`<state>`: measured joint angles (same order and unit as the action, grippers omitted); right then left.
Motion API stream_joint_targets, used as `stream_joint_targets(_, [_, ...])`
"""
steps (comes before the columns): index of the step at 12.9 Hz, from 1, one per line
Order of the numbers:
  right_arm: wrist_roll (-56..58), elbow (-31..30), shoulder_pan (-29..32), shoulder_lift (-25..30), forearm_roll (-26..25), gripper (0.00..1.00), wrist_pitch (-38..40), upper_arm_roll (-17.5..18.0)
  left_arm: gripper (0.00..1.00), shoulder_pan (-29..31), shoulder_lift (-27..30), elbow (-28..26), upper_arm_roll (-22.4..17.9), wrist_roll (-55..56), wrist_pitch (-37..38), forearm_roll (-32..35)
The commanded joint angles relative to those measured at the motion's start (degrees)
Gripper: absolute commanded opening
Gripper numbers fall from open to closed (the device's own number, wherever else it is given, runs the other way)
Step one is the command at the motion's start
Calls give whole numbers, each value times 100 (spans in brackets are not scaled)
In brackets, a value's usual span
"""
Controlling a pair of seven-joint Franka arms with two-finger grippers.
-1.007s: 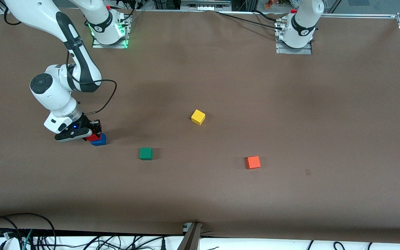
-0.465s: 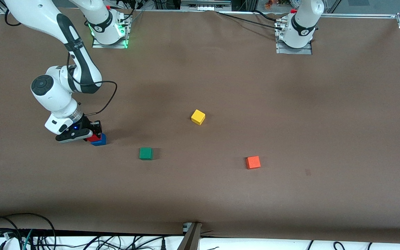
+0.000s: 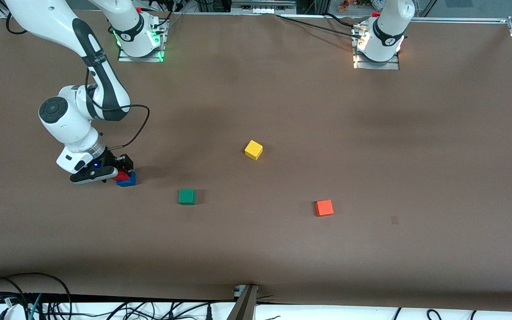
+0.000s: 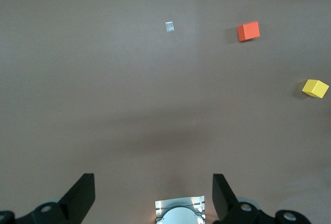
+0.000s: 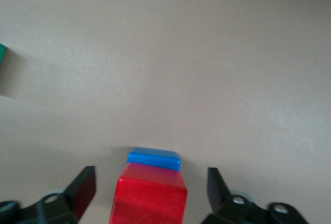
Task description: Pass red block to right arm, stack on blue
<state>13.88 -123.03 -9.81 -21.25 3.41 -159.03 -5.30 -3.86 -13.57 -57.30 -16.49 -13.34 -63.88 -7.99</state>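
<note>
**Red cube on blue, jaws apart**

Right gripper [image 5: 150, 193] spread wide, straddling small deep-red cube [image 5: 149, 199], untouched either side. Cube resting on small solid blue cube [image 5: 153, 158], lower left of front view. Left gripper [image 4: 154, 198] moving, fingers parted, above bare brown table [image 4: 129, 89].

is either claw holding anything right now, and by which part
Nothing is held. The right claw stands open around the red block, which rests on the blue cube. The left claw is open and empty.
</note>
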Motion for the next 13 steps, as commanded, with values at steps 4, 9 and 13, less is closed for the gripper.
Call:
stream_joint_targets(4, [44, 1093, 58, 86, -60, 100, 1834, -41, 100, -72, 1090, -2149, 689, 647, -1246, 631])
stream_joint_targets(9, [-35, 2526, 58, 429, -51, 100, 4674, -190, 100, -63, 1550, -3454, 1077, 1184, -2250, 773])
stream_joint_targets(13, [-228, 3722, 49, 438, -78, 100, 6531, -313, 100, -89, 1462, -3455, 1297, 1650, -2699, 563])
